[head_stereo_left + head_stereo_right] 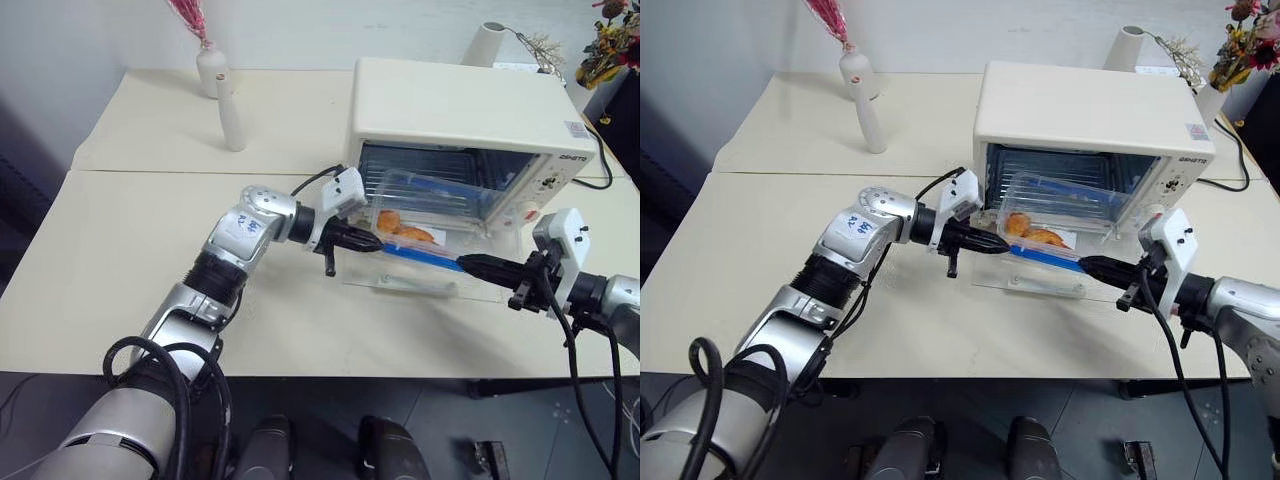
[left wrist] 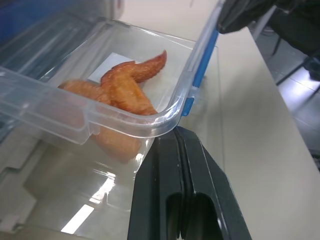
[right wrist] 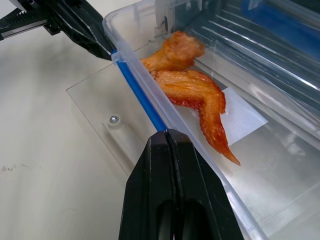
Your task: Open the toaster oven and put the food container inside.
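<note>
1. The toaster oven (image 1: 460, 120) has its glass door (image 1: 1035, 275) dropped flat onto the table (image 1: 120, 260), so the opening step looks done.
2. The food container (image 1: 420, 215) sits on that lowered door right at the oven's mouth, far end poking in toward the rack. Fried wing pieces (image 3: 192, 85) lie inside, toward the end farthest from the oven's knobs.
3. The left gripper (image 1: 362, 240) is clenched with nothing between its fingers, its tip against the container's corner on the side away from the oven's knobs.
4. The right gripper (image 1: 478, 264) is also pinched shut and empty, tip pressed against the blue clip strip (image 3: 140, 95) on the edge facing out of the oven.
5. My guess on handling: thin clear plastic, light, a bit flexy and slick, sitting on smooth glass. It'll probably slide easily, maybe skew if pushed from one end only.
6. Best bet is the stiff rim or the clip edge, pushing evenly from both sides rather than squeezing the walls.
</note>
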Tool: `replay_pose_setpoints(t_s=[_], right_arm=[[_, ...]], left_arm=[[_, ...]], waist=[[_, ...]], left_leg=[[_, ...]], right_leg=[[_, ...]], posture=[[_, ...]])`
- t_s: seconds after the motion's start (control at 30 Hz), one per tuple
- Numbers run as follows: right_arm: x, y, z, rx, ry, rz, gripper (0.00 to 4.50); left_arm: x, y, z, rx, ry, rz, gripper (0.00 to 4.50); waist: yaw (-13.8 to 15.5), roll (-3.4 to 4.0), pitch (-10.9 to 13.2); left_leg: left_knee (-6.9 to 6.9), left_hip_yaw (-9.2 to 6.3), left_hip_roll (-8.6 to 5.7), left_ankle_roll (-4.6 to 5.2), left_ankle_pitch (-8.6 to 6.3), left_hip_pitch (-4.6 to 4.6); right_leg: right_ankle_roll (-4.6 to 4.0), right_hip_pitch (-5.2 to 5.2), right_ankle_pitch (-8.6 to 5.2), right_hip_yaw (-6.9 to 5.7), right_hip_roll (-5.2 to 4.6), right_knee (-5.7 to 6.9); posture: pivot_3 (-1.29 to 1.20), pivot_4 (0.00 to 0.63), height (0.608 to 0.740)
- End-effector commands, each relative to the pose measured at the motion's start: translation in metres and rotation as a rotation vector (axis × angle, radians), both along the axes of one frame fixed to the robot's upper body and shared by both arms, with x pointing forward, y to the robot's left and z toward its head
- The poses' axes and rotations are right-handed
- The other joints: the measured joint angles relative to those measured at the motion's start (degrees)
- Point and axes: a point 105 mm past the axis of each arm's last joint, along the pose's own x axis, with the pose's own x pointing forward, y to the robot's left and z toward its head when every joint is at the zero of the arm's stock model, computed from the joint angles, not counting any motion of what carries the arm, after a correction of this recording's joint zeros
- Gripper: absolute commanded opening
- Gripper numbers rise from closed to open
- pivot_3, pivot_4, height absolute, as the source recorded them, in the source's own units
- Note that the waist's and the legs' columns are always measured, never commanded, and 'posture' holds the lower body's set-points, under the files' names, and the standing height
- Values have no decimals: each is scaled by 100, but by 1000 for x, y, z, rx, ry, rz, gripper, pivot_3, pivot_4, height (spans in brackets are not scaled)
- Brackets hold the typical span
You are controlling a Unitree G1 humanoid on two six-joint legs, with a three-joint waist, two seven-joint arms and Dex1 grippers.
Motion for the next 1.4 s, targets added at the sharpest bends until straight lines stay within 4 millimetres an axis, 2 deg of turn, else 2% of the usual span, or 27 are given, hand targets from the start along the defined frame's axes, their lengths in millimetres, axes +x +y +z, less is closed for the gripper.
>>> replay_pose_setpoints(t_s=[0.03,0.2,0.33,0.5,0.7,0.87,1.0,1.27,1.4], right_arm=[[-6,5,14,23,-41,38,35],[-13,0,11,-12,-14,31,35],[-22,-9,10,-32,11,15,35],[-33,-30,7,-83,58,-29,35],[-30,-60,5,-130,80,-120,35],[-15,-73,2,-179,58,-180,35],[3,-69,4,-164,12,-206,35],[28,-38,10,-112,-50,-141,35],[32,-39,12,-128,-63,-154,35]], left_arm=[[-5,-2,19,-30,-56,-41,0],[-15,1,15,-12,-39,-83,0],[-30,4,15,3,-10,-150,0],[-50,8,14,20,8,-235,0],[-51,0,13,8,3,-230,0],[-48,-3,14,1,-2,-214,0],[-46,-1,11,10,-1,-204,0],[-44,3,7,19,8,-188,0],[-43,4,6,20,7,-177,0]], waist=[[11,0,0],[9,0,0],[-2,0,0],[2,2,-1],[5,2,-1],[-13,3,-1],[-44,5,-2],[-122,6,-3],[-126,6,-3]], left_leg=[[0,-1,0,0,0,-2],[1,-2,0,0,0,-2],[1,-1,0,0,0,-2],[1,-2,1,0,0,0],[10,-2,1,0,0,1],[10,-1,1,0,0,2],[9,-1,2,0,0,3],[9,-3,1,-2,1,1],[9,-3,2,-2,1,0]], right_leg=[[1,0,0,-1,0,-1],[1,0,1,-3,-1,-1],[1,0,1,-2,-1,-1],[1,3,1,-2,0,1],[1,6,1,0,0,3],[1,5,1,0,0,6],[1,3,0,0,0,8],[1,2,0,-1,-2,10],[1,1,0,-1,-2,10]], posture=[[0,150,740],[0,150,740],[0,150,740],[0,150,740],[0,150,740],[0,150,740],[0,150,740],[0,150,740],[0,150,740]])
